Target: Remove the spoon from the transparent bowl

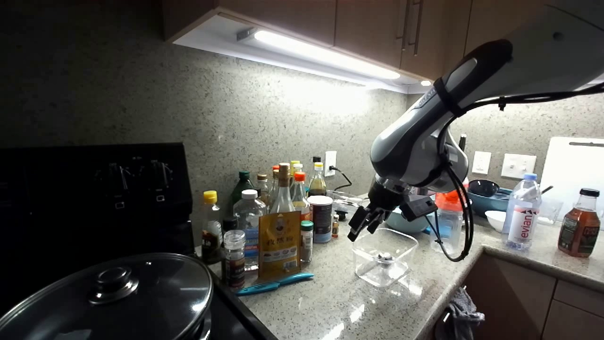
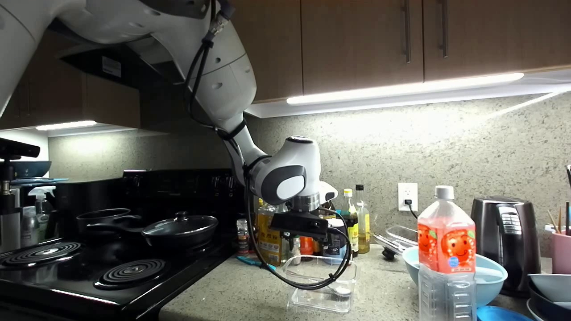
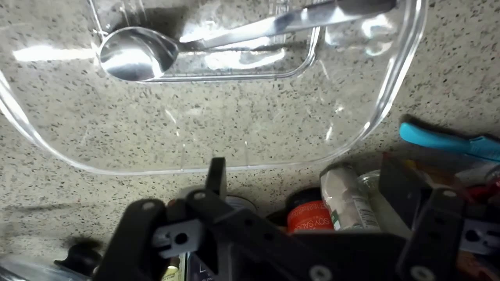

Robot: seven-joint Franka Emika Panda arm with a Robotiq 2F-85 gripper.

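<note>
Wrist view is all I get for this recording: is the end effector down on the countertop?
Observer: No. In both exterior views the end effector is raised above the countertop.
Operator: The transparent bowl, spoon inside, runs off the top of my picture. Is any other bowl about?
Observer: Yes, in both exterior views a light-blue bowl stands on the same countertop.
Operator: And past the teal utensil at my right edge?
Observer: A stove, with a lidded pan standing on it, in both exterior views.
</note>
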